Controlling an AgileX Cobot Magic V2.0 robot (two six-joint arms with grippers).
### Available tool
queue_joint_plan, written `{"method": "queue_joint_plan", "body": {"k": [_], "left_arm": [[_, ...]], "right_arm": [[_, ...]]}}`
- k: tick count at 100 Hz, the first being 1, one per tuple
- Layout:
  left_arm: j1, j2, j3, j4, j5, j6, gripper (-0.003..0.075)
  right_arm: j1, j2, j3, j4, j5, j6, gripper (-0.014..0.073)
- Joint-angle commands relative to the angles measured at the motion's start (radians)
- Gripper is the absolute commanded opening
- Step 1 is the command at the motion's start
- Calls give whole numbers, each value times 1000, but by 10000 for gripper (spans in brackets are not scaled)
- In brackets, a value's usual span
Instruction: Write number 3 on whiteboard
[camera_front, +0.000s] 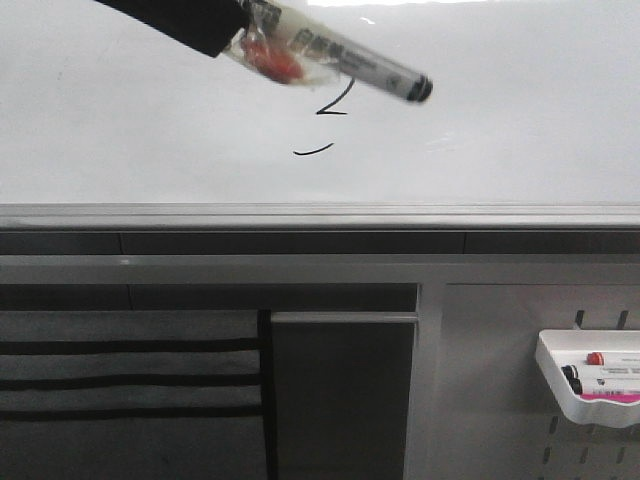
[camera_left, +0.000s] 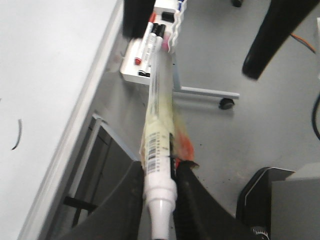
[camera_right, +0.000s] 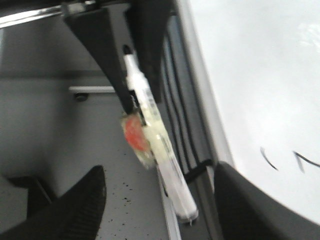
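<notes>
Left to right, w/ the whiteboard (camera_front: 120, 120) as landmark: left gripper (camera_left: 161, 200) clamped on the marker (camera_front: 355, 62), barrel pinched btwn both fingers near its writing tip, w/ yellowish tape and an orange blob wrapped round the barrel just past the grip, prob to stop it slipping or twisting. Angled in from the board's upper left, back end pointing down-right, so the strokes below stay readable. Back end looks just off the board surface, up and right of the ink, tho contact hard to judge from front view.

Number 3 (camera_front: 333, 104) sitting upper-middle of the board, right under the marker barrel, well above the grey rail (camera_front: 320, 215). Thin black lines: a zigzag more like a Z or 2, plus a short curved dash lower-left of it, not joined. Reads as unfinished or sloppy, imo.

Right gripper (camera_right: 155, 210) held back from the board, fingers spread apart, nothing in them. Spare-marker tray (camera_front: 590, 385) below the board's right end.
</notes>
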Motion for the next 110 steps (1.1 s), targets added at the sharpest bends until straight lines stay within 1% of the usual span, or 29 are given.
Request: {"method": "queue_joint_plan", "body": {"k": [1, 2, 8, 15, 25, 38, 45, 58, 70, 94, 110], "left_arm": [[46, -18, -27, -30, -130, -69, 78], [51, -18, -25, -28, -142, -73, 78], [100, -18, -6, -36, -213, -95, 76], [154, -18, 30, -54, -320, -106, 68], [227, -18, 76, -124, -461, -114, 59], [289, -18, 136, -193, -616, -114, 59], [293, -18, 167, -233, -700, -114, 59], [293, -4, 236, -242, -842, -114, 59], [293, 52, 268, -248, -886, -114, 59], [293, 178, 268, -253, -884, -114, 59], [293, 218, 268, -253, -879, -114, 60]], "right_arm": [[-98, -97, -24, -4, -50, 119, 422], [-98, -97, -24, -4, -50, 119, 422], [-179, -146, -24, -6, -50, 171, 422], [-240, -181, -24, -6, -41, 185, 422], [-295, -206, -24, -6, -22, 218, 421], [-311, -208, -24, -6, -2, 218, 421], [-311, -206, -24, -6, 1, 218, 421], [-311, -202, -24, -6, 5, 218, 421], [-311, -202, -24, -6, 1, 218, 421], [-311, -202, -24, -6, 9, 218, 421], [-311, -202, -24, -6, 11, 218, 421]]}}
